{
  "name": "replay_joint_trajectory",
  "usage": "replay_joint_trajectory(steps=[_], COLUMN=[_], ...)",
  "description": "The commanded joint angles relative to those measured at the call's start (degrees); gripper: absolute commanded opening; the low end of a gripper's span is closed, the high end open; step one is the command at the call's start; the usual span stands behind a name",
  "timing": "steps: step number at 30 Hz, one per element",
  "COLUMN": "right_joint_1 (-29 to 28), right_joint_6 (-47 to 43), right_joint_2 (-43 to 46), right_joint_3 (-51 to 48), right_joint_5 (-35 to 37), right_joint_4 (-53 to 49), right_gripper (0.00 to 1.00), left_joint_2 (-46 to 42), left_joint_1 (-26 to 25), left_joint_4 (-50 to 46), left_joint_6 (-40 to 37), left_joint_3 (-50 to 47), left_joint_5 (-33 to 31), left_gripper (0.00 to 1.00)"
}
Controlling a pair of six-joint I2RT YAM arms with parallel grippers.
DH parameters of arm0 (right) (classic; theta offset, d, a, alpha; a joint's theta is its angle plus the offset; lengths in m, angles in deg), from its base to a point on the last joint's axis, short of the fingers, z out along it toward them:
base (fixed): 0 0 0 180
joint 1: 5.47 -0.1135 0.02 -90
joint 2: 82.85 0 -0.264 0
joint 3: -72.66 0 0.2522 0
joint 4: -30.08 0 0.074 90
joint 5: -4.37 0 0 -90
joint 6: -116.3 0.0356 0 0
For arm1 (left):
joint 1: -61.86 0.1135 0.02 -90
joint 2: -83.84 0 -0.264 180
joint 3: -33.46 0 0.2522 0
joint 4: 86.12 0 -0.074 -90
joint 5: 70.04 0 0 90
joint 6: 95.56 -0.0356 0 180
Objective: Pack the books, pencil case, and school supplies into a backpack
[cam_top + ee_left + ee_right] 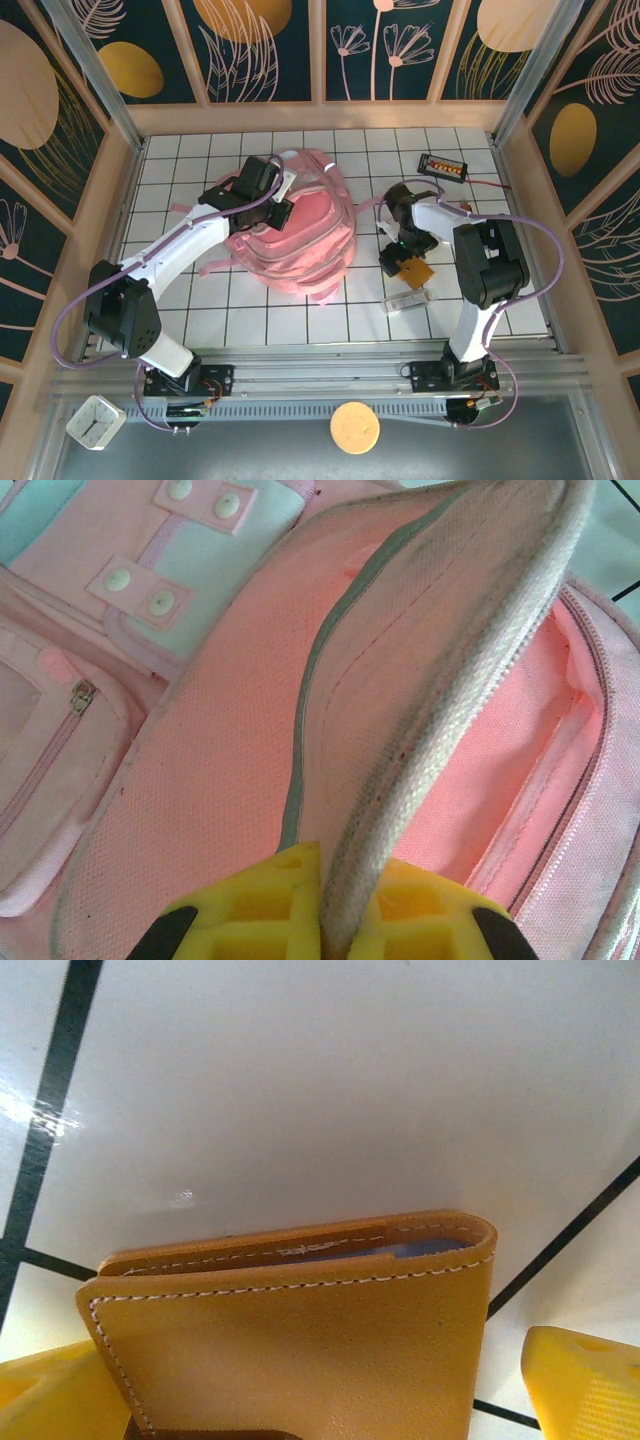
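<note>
A white tiled table (270, 320), ruled in dark lines, is enclosed by wood-framed walls (260, 50) painted with leaves and discs. Toward the near right, a small whitish block (408, 299) is seen lying flat on the tiles. Just beyond it the orange-brown book (300, 1340) is laid on the table, and the right end effector (398, 255) is set over it with jaws spread wide, one yellow finger to each side, nothing being gripped. In the middle the pink backpack (300, 240) is spread with its mouth gaping. Its zip-edged rim is pinched between the tightly closed fingers (250, 915) of the left end effector (280, 208). Farthest back on the right, a black gadget (443, 166) with orange digits is placed.
</note>
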Motion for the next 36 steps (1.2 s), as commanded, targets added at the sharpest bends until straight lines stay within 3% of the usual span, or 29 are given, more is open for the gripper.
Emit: replay_joint_trajectory(steps=[1,17,23,26,31,36], right_joint_1=[-0.4,0.2,3.5,6.1,12.1,14.2], right_joint_6=[-0.8,2.9,6.0,8.4,15.2,21.4], right_joint_2=[-2.0,-1.9,0.9,2.8,8.2,13.1], right_joint_3=[-1.8,2.0,5.1,6.5,7.7,8.0], right_joint_5=[-0.9,-4.3,-10.9,-15.1,-29.8,-41.2], right_joint_4=[1.4,1.7,2.2,2.5,5.8,9.8], right_gripper=[0.98,0.80,0.74,0.73,0.73,0.73], left_joint_2=[-0.7,-0.8,-1.0,-1.1,-1.4,-1.3], left_joint_1=[0.1,0.2,0.1,0.1,0.2,0.1], left_joint_4=[-1.8,-1.4,-1.2,-0.9,-0.2,0.4], left_joint_6=[-0.2,1.0,1.6,2.3,4.3,5.6], left_joint_3=[1.4,1.1,1.0,1.2,2.0,3.2], left_joint_5=[1.3,1.8,2.0,2.3,4.2,5.1], left_gripper=[0.00,0.00,0.00,0.00,0.00,0.00])
